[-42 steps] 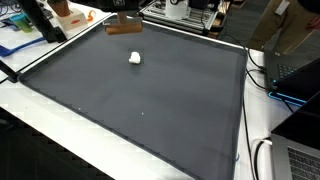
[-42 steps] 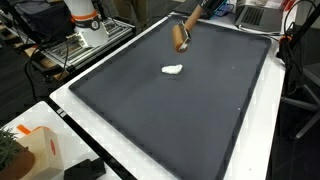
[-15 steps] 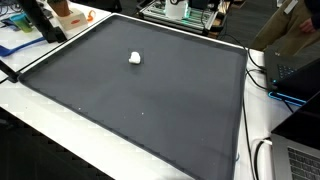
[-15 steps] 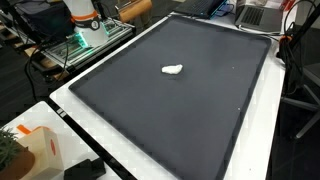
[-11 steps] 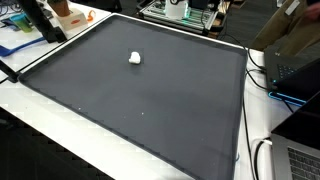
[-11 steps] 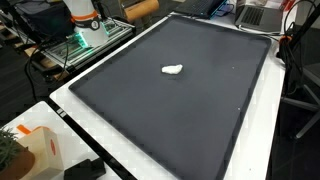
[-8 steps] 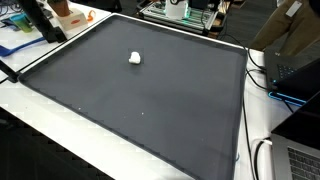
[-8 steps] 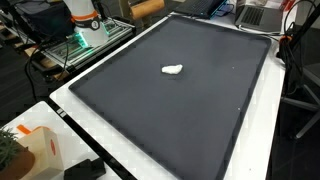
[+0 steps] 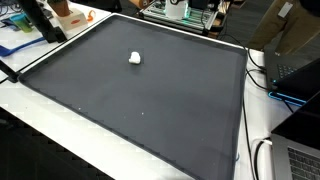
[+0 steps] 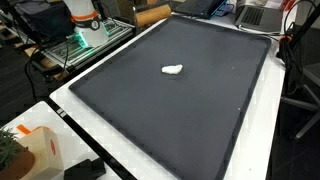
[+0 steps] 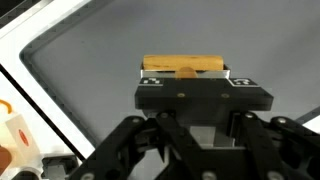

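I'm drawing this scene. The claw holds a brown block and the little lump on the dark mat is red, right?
Not quite. The little lump on the dark mat is white, not red; both exterior views show it. The claw does hold the brown block, as the wrist view shows.

A white bench (image 9: 45, 120) carries a large dark grey rectangular mat (image 9: 150, 95) that covers most of its top, leaving a pale border visible in both exterior views. A small white crumpled lump (image 9: 134, 58) lies alone on the mat, off its middle. An orange-and-white carton (image 10: 35, 150) stands on a bench corner, off the mat.
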Robot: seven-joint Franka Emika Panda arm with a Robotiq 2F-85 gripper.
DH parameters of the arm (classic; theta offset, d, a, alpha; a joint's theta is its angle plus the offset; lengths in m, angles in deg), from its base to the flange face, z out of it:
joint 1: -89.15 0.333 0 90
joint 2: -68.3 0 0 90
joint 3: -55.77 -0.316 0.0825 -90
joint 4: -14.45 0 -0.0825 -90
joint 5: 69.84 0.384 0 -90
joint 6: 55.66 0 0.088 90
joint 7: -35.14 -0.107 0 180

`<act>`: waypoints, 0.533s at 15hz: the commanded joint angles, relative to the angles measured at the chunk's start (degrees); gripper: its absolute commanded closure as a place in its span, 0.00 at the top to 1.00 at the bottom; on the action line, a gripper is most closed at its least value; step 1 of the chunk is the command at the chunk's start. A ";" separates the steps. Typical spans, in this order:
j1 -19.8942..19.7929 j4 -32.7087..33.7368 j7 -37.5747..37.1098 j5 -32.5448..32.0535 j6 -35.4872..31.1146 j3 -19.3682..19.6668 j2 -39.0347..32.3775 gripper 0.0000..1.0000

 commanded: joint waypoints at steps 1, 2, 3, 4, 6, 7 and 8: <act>-0.06 -3.15 -12.97 -4.06 -7.91 -3.53 0.21 0.22; 0.10 -4.08 -17.01 -5.98 -9.77 -4.61 -0.04 0.22; 0.26 -4.60 -21.40 -8.30 -10.01 -5.72 -0.72 0.22; 0.47 -4.84 -25.07 -10.43 -9.11 -6.58 -1.45 0.22; 0.92 -5.64 -32.07 -14.40 -6.87 -7.73 -2.97 0.22; 1.31 -6.12 -35.18 -15.76 -6.19 -8.00 -3.64 0.22; 2.02 -6.31 -36.05 -15.19 -5.16 -7.86 -4.35 0.22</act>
